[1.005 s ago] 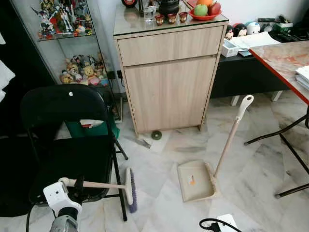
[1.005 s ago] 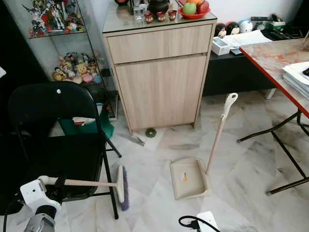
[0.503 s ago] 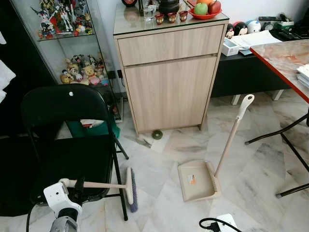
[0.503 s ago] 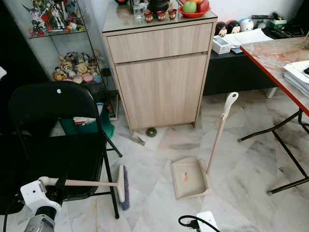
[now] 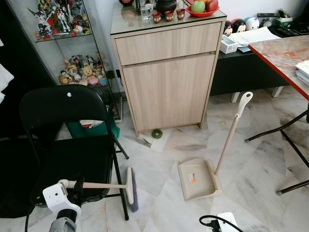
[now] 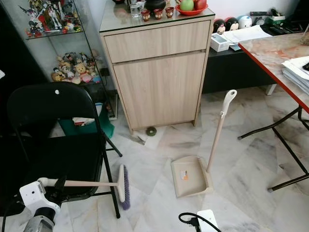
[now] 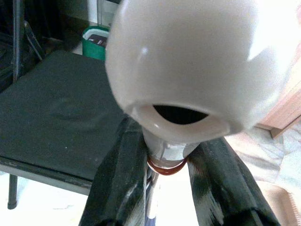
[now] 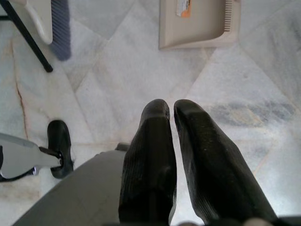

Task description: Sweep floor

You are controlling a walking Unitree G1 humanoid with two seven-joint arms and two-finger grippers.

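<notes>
- Low at the robot's left, the left gripper (image 7: pixel 169 188) clamped on the broom (image 5: pixel 113 186) handle just below its rounded white end cap, one black finger on each side of the shaft.
- Broom held at a slant, handle crossing in front of the black folding chair (image 5: pixel 67 145), purple-bristled head (image 5: pixel 131 189) down against the marble floor (image 5: pixel 159 159) right beside the chair's front leg.
- Right gripper (image 8: pixel 171 141) pointed down at the pale tiles, fingers (image 8: pixel 150 160) pressed together with nothing between them.
- Beige dustpan (image 5: pixel 198 180) flat on the floor to the right of the broom head, well apart from it, its long handle (image 5: pixel 231 133) standing upright.
- Small dark round item (image 5: pixel 157 134) on the floor at the foot of the wooden cabinet (image 5: pixel 164 82).
- Red-edged table (image 5: pixel 282 50) at far right.
</notes>
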